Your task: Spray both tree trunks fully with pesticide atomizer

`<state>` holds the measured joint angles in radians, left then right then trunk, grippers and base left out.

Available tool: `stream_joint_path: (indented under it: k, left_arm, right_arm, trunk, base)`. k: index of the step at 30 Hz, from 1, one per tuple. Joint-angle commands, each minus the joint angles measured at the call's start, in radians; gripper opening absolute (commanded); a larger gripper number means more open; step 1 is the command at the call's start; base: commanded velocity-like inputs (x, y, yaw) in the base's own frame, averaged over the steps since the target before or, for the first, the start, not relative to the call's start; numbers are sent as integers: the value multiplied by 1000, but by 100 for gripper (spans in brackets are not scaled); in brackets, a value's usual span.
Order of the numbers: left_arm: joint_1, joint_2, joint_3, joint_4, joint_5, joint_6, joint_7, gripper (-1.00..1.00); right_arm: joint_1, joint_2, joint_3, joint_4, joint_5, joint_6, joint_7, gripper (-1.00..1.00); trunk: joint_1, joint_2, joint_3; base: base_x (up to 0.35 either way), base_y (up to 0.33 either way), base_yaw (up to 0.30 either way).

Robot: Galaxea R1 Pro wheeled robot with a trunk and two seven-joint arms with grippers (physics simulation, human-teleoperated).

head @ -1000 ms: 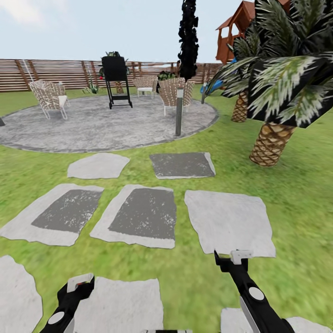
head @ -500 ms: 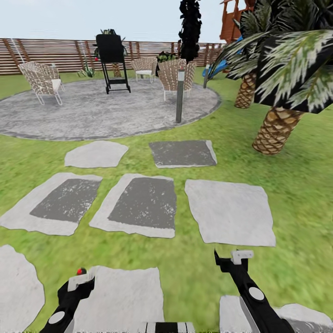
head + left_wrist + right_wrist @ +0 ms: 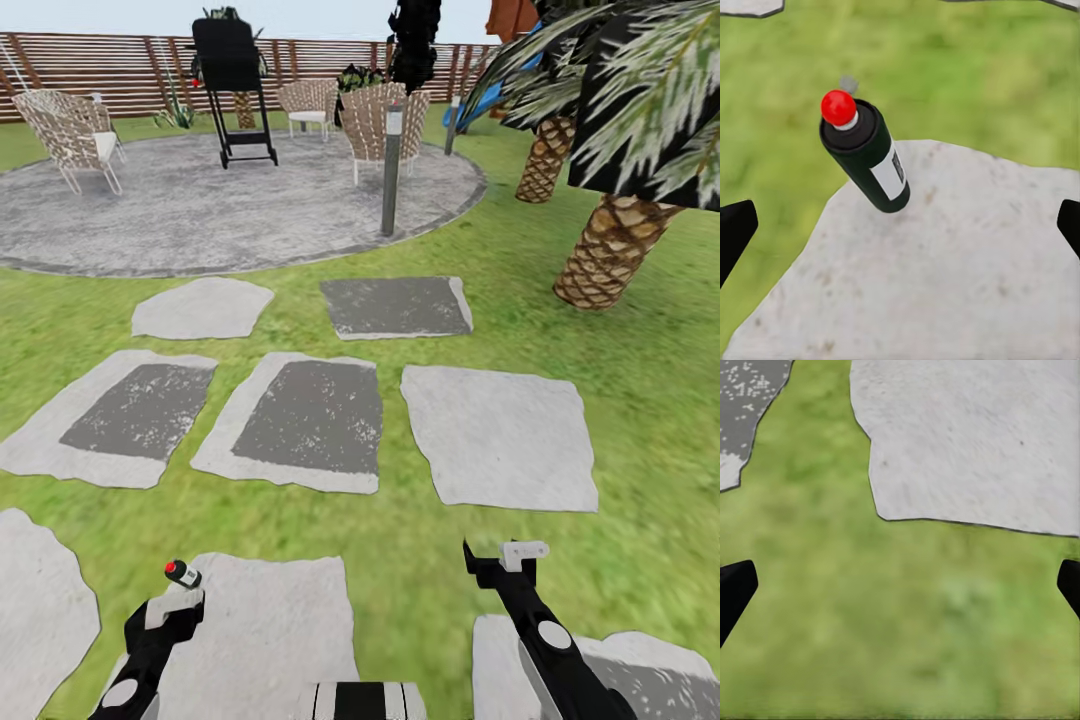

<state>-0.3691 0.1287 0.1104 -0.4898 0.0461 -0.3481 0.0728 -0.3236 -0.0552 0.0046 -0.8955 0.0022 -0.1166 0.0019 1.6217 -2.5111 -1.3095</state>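
Black arms with round grey joint caps, white brackets near each end effector.

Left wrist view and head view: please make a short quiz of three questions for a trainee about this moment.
1. True or false: the left gripper is shut on the atomizer.
2. The atomizer's cap is: A red, B blue, C white.
3. Fill in: the atomizer's lower end is on a pale ___ slab.

Key: 1 false, its fingers stand wide apart; 2 A; 3 stone.
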Motion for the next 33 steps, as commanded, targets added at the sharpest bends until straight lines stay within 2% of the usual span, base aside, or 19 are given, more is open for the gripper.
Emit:
stream_joint_path:
  k: [1, 11, 22, 33]
  left_arm:
    - [0, 0, 0, 0, 0, -2, 0, 100]
    - [-1, 0, 0, 1, 0, -6, -1, 100]
    - [-2, 0, 1, 0, -1, -6, -2, 100]
    - [-2, -1, 2, 0, -2, -6, -2, 100]
  right_arm:
    - [0, 0, 0, 0, 1, 0, 0, 100]
    - [0, -2, -1, 0, 1, 0, -3, 100]
    - [0, -2, -2, 0, 1, 0, -3, 100]
    - [0, -2, 0, 0, 2, 0, -3, 100]
  trunk:
    - [0, 0, -4]
    - [5, -3, -43]
    - [5, -3, -43]
    - [5, -3, -43]
  base:
    - [0, 0, 0]
    - [0, 0, 0]
    - [0, 9, 0]
    - [0, 176, -62]
